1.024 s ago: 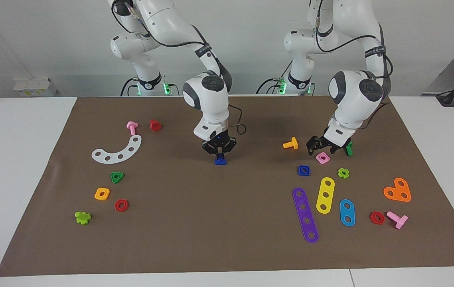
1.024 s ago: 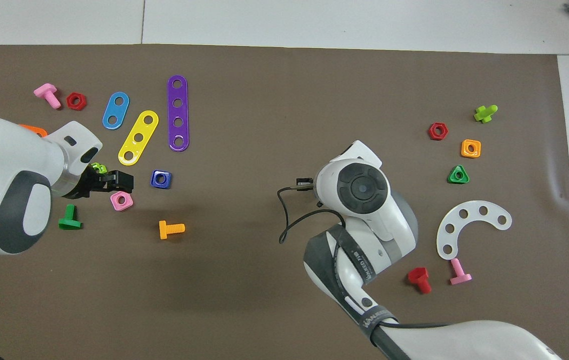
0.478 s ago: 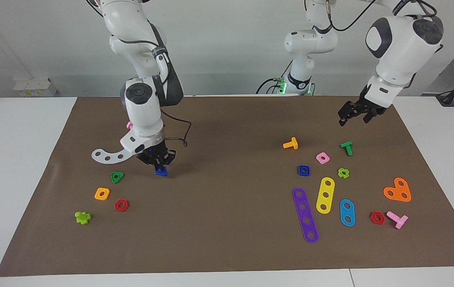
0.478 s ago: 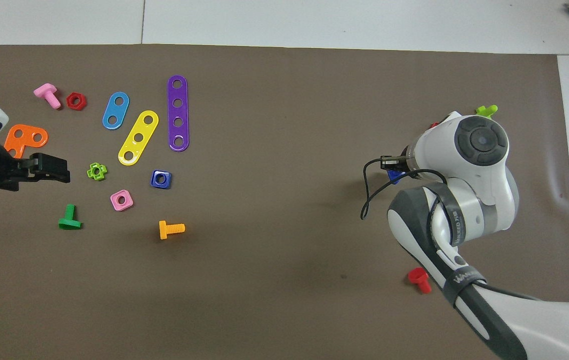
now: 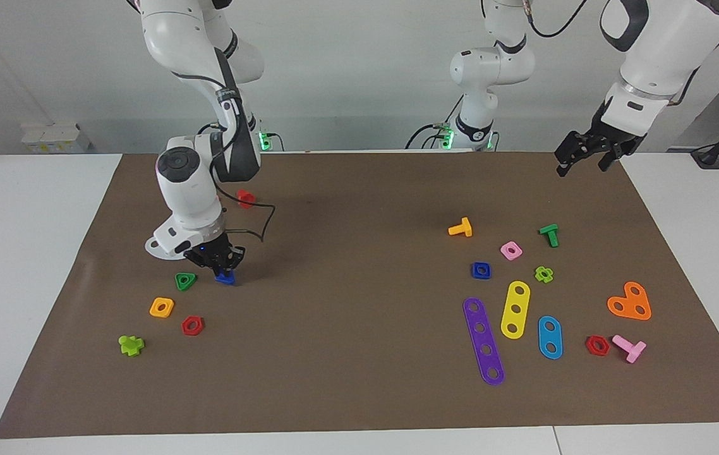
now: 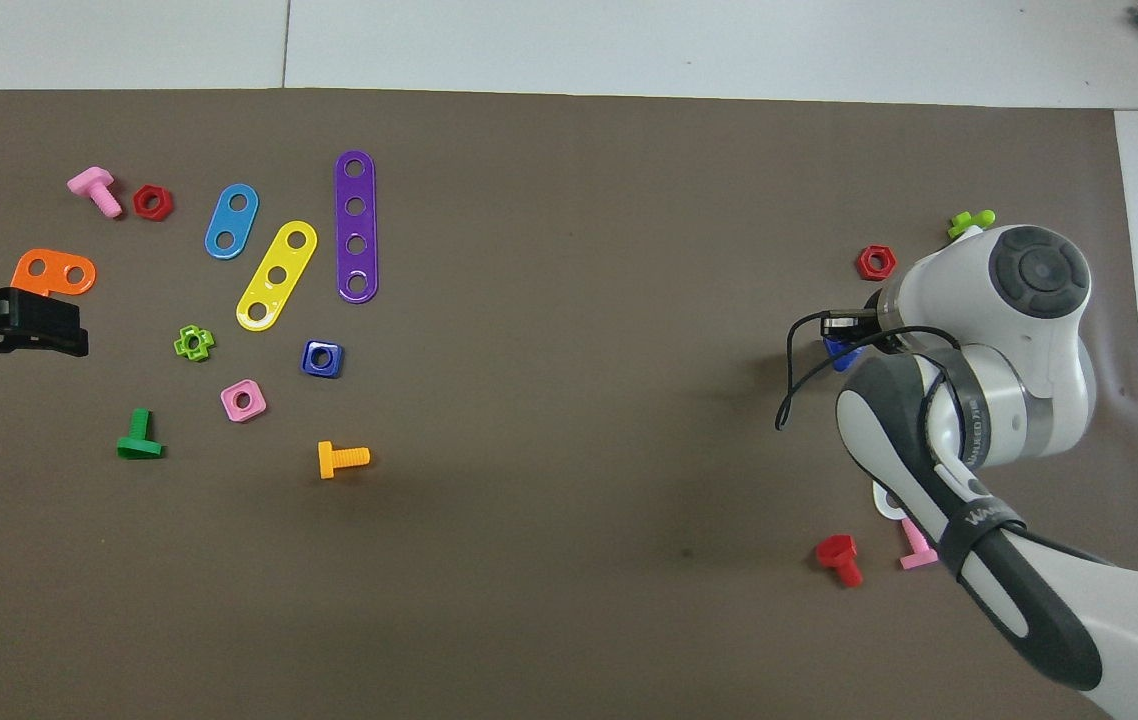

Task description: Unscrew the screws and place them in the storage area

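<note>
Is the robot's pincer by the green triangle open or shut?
Shut: the right pincer grips the blue bolt beside the green triangle.

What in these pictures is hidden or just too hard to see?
- White curved strip: mostly covered by the right arm in both views.
- Blue bolt: clamped in the right gripper; whether it touches the mat is unclear.
- Left gripper: cut off by the overhead view's edge.

The right arm's grey sleeve (image 6: 959, 440) carries small white lettering, partly hidden and too small to read. A second dark band on that arm also bears writing.
</note>
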You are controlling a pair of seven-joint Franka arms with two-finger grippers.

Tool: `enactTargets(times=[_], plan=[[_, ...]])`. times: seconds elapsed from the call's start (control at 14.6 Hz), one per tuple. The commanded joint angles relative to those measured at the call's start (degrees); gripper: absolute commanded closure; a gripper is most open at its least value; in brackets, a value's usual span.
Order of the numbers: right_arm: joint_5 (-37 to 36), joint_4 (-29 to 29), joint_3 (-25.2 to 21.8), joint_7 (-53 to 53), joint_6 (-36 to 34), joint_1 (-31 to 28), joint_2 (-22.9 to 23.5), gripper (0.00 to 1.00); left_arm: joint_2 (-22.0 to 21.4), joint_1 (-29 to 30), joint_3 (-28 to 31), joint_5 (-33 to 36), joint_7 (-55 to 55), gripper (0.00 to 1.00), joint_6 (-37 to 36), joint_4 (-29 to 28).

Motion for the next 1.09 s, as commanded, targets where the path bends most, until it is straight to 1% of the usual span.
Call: enactTargets(times=[0.0, 0.07, 0.14, 0.2, 0.27, 0.41, 0.48, 0.75, 0.89, 1.02], plan=[[2.11, -2.57, 0.81, -3.1, 4.05, -1.59, 0.05, 1.0, 0.78, -0.28, -0.24, 1.33, 0.71, 0.0, -0.97, 0.63], [2.12, -3.02, 0.81, -3.19, 5.02, -1.5, 0.05, 1.0, 0.6, -0.28, -0.24, 1.33, 0.8, 0.0, -0.97, 0.28], [2.12, -3.03, 0.81, -3.28, 5.03, -1.5, 0.05, 0.9, 0.52, -0.28, -0.24, 1.33, 0.89, 0.0, -0.71, -0.34], [2.12, -3.03, 0.81, -3.28, 5.12, -1.59, 0.05, 0.39, 0.34, -0.28, -0.32, 1.33, 0.89, 0.0, -0.27, -0.78], [2.12, -2.59, 0.81, -3.28, 5.03, -1.59, 0.05, 0.08, 0.34, -0.37, -0.32, 1.33, 0.89, 0.0, -0.01, -0.87], [2.2, -1.8, 0.81, -2.93, 4.42, -1.5, -0.13, 0.03, 0.34, -0.37, -0.32, 1.33, 0.89, 0.0, 0.87, -0.87], [2.21, -1.1, 0.81, -2.84, 3.81, -1.42, -0.56, 0.03, 0.43, -0.37, -0.32, 1.33, 0.89, 0.0, 1.74, -0.87], [2.56, 3.82, 0.81, -2.58, -5.23, -1.33, -3.55, 0.03, 0.43, -0.63, -0.41, 1.24, 1.76, 0.0, 2.98, -0.87], [2.56, 4.97, 0.81, -2.31, -7.52, -1.33, -6.09, 0.03, 0.43, -1.33, -0.41, 1.24, 2.21, 0.0, 2.9, -1.04], [2.56, 4.97, 0.81, -1.26, -10.07, -1.42, -10.3, 0.03, 0.43, -1.69, -0.41, 1.24, 2.21, 0.0, 2.9, -1.22]])
